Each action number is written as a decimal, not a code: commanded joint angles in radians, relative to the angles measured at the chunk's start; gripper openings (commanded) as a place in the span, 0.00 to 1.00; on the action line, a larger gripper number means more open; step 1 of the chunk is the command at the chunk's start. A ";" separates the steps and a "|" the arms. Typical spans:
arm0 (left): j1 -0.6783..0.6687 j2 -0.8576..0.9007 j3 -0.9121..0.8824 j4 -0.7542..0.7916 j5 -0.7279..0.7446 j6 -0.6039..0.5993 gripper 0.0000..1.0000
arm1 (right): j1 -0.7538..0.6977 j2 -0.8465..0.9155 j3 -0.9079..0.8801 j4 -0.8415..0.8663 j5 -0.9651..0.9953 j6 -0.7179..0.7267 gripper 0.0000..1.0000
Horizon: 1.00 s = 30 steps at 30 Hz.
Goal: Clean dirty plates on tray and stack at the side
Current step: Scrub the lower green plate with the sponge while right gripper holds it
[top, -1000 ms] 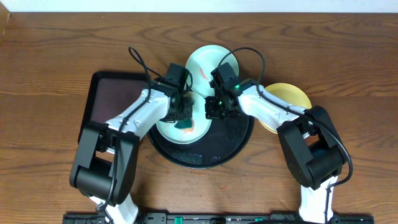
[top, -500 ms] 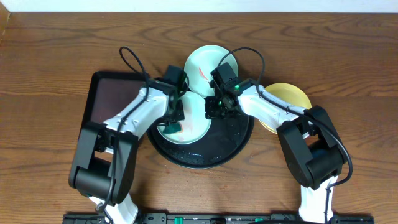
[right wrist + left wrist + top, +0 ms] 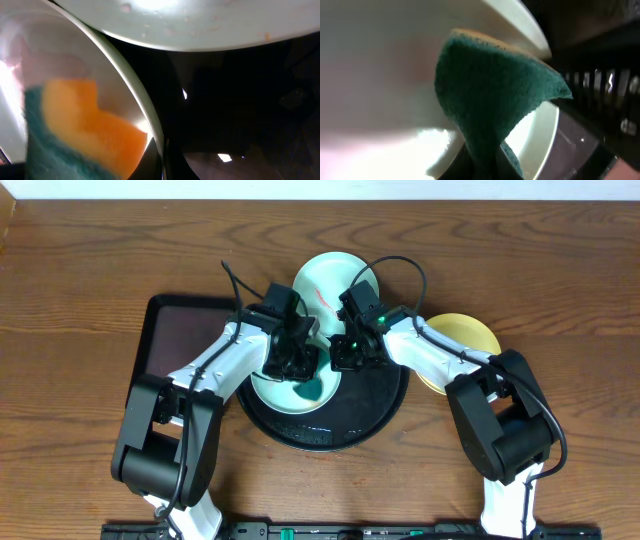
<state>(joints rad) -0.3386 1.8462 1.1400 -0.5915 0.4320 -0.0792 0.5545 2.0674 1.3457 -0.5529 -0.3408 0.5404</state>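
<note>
A pale mint plate (image 3: 283, 394) lies on the round black tray (image 3: 375, 405). My left gripper (image 3: 298, 372) is shut on a teal sponge (image 3: 307, 388) and presses it on this plate; the left wrist view shows the sponge (image 3: 495, 95) against the plate's inside (image 3: 380, 70). My right gripper (image 3: 343, 363) is shut on the plate's right rim, seen as a thin edge (image 3: 150, 120) between my fingers, with the sponge's orange side (image 3: 95, 125) beyond. A second mint plate (image 3: 335, 280) with a red smear overlaps the tray's far edge. A yellow plate (image 3: 468, 340) lies on the wood to the right.
A rectangular dark-brown tray (image 3: 180, 330) lies left of the black tray, under my left arm. The second plate lies just beyond my right gripper. Bare wood-grain tabletop (image 3: 90, 290) lies around.
My left gripper swept the sponge left across the plate, then back right toward its centre. The right gripper has kept its hold on the rim without moving.
</note>
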 commanded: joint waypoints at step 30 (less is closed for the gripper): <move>-0.002 0.030 -0.007 -0.211 0.052 0.011 0.07 | 0.005 0.026 0.000 -0.011 0.021 -0.007 0.01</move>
<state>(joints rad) -0.3141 1.8458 1.1580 -0.7860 0.1314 -0.2405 0.5552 2.0686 1.3457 -0.5545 -0.3450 0.5365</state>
